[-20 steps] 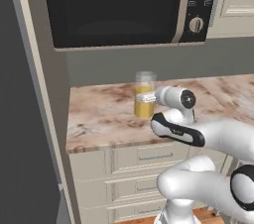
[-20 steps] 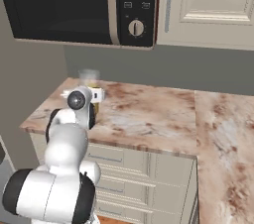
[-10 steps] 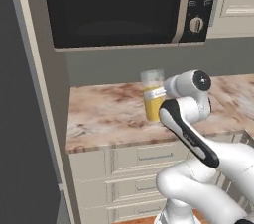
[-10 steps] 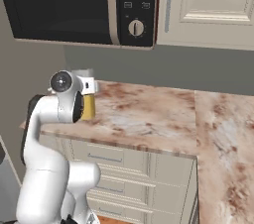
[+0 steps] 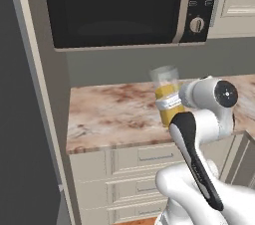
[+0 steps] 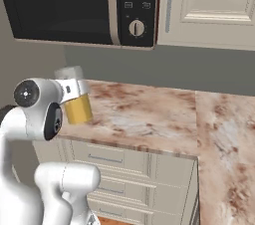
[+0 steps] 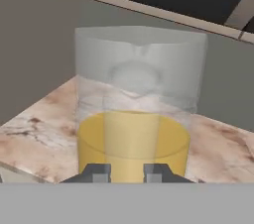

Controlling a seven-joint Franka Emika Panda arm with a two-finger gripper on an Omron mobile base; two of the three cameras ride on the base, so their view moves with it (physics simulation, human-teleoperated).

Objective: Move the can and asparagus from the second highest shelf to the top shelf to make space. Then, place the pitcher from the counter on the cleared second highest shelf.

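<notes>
Near the left end of the mottled reddish-brown and beige stone tabletop (image 5: 114, 114), under the black microwave (image 5: 124, 7), the tall clear cylindrical pitcher half filled with orange-yellow liquid (image 5: 168, 95) is upright in the grip of the white arm's two-finger hand (image 7: 126, 172). The hand is clamped on the pitcher low on its body, at the level of the liquid; the two dark finger tips (image 7: 97, 172) stand on either side of its handle in the hand view. I judge that the low grip keeps the heavy filled part close to the fingers, so the pitcher stays vertical and the liquid does not spill. In the right base view the pitcher (image 6: 75, 97) is close to the front left corner of the tabletop (image 6: 149, 119); whether its base touches the stone or hangs just above it, I cannot tell. The arm is folded: the forearm rises steeply from below the front edge, and the wrist bends so that the hand points almost level, toward the grey back wall (image 5: 119, 67).
</notes>
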